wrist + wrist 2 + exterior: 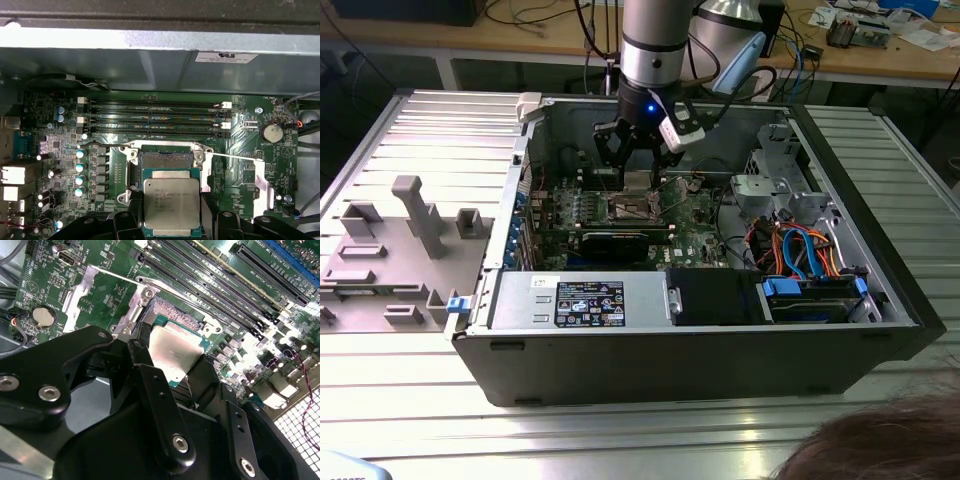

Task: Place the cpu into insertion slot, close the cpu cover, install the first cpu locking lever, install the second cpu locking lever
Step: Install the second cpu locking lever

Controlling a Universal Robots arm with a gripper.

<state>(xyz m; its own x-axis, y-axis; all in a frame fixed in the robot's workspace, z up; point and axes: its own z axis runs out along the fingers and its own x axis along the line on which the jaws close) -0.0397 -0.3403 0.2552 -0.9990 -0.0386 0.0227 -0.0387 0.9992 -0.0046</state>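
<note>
My gripper (171, 216) is shut on the cpu (171, 205), a flat square chip with a dull silver top, one black finger (126, 220) on each of two opposite edges. The cpu hangs just off the insertion slot (165, 160), a dark square socket with a shiny metal rim on the green board; part of the slot shows beyond the chip. In the second wrist view the cpu (175, 347) sits tilted over the slot (170, 310). The cpu cover (263, 186) stands swung open beside the slot. In the exterior view the gripper (637, 165) reaches down into the computer case above the slot (630, 207).
Long memory slots (155, 120) run along one side of the socket. A coin battery (273, 132) and a row of capacitors (80, 172) flank it. The case wall (535, 130), the power supply (585, 300) and cables (800, 250) hem the arm in. A person's hair (880, 445) is at the front.
</note>
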